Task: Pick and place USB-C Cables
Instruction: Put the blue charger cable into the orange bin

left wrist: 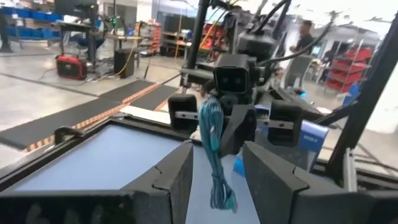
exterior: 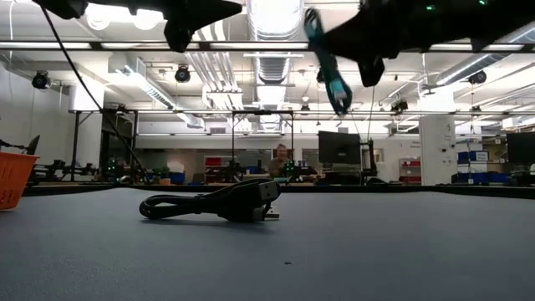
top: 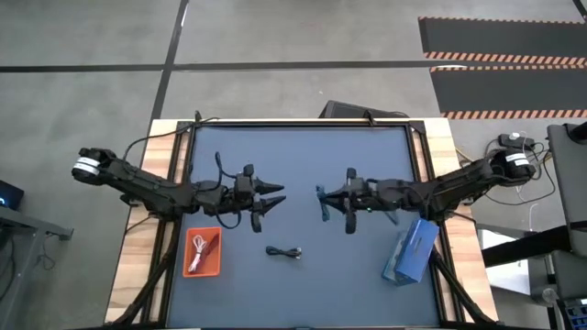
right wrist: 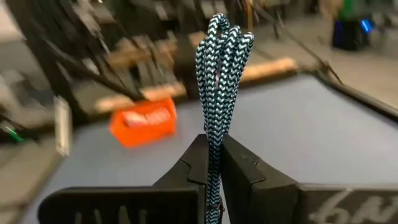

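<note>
The teal-blue cable (top: 321, 203) is a braided bundle, held in the air over the middle of the table by my right gripper (top: 326, 203), which is shut on it. My left gripper (top: 270, 203) hovers open a short way to its left, facing it and touching nothing. In the left wrist view the teal-blue cable (left wrist: 211, 134) shows beyond the gap between the open fingers. The black cable (top: 284, 252) lies coiled on the mat toward the near side. The white and magenta-pink cables (top: 201, 249) lie inside the orange tray (top: 215, 267). My right gripper (right wrist: 214, 165) pinches the teal-blue cable between its two fingers, partway along the bundle (right wrist: 215, 140). The looped end (right wrist: 225, 37) sticks out past the fingertips. The fingers come level from the table's right, lying across the bundle. The cable (exterior: 331, 71) hangs tilted, lifted clear of the table.
A flat blue box (top: 410, 249) lies near the table's right edge, below the right arm. The orange tray (exterior: 12, 177) stands at the near left. Bare blue mat (top: 303, 156) stretches across the far half. People and shelving show in the room beyond.
</note>
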You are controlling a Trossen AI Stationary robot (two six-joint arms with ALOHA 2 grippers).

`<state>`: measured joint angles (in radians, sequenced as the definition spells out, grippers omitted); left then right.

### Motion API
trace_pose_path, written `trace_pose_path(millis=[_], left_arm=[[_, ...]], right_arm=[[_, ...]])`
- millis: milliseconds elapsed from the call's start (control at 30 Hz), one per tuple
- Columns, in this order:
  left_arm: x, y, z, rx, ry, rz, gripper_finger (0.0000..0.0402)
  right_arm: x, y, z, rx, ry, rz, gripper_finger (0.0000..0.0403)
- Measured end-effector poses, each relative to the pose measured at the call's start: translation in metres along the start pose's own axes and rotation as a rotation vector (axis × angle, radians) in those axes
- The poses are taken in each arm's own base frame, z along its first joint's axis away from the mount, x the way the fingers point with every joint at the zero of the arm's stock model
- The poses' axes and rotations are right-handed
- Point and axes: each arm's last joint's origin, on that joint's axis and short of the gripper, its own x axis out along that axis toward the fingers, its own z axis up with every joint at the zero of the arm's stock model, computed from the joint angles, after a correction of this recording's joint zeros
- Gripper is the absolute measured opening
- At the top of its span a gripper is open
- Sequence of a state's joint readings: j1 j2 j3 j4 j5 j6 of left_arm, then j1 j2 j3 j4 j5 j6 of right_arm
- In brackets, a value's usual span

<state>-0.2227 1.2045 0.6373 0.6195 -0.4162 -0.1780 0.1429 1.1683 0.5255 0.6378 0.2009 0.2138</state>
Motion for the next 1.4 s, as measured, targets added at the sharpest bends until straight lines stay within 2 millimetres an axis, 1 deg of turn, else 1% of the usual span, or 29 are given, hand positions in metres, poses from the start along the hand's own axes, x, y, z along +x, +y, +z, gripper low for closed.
trace_pose_path(millis=[133,267,333,433,567,633,833,967,1200,1400], left_arm=[[0.007,-0.006,-0.009,-0.005,0.001,-0.045,0.0125],[0.014,-0.01,-0.015,-0.002,0.017,-0.064,0.0125],[0.016,-0.011,-0.015,-0.004,0.012,-0.065,0.0125],[0.02,-0.012,-0.021,0.006,0.033,-0.062,0.0125],[0.02,-0.015,-0.029,0.007,0.068,-0.07,0.0125],[0.019,-0.017,-0.031,-0.001,0.077,-0.082,0.0125],[0.016,-0.018,-0.026,0.026,0.063,-0.13,0.0125],[0.017,-0.019,-0.03,0.038,0.074,-0.131,0.0125],[0.019,-0.022,-0.039,0.032,0.104,-0.137,0.0125],[0.021,-0.025,-0.033,-0.017,0.059,-0.145,0.0125]], right_arm=[[-0.01,-0.003,-0.01,0.001,-0.143,0.038,0.0013],[-0.011,-0.005,-0.017,-0.032,-0.186,0.047,0.0013],[-0.01,-0.005,-0.018,-0.038,-0.201,0.054,0.0013],[-0.005,-0.004,-0.019,-0.05,-0.206,0.052,0.0013],[-0.001,-0.003,-0.017,-0.059,-0.214,0.053,0.0013],[0.001,-0.002,-0.012,-0.057,-0.228,0.056,0.0013],[0.007,0.002,0.001,-0.08,-0.271,0.065,0.0013],[0.008,0.004,0.0,-0.081,-0.258,0.105,0.0013],[0.005,0.013,-0.002,-0.076,-0.251,0.158,0.0013],[0.005,0.013,-0.002,-0.088,-0.254,0.155,0.0013]])
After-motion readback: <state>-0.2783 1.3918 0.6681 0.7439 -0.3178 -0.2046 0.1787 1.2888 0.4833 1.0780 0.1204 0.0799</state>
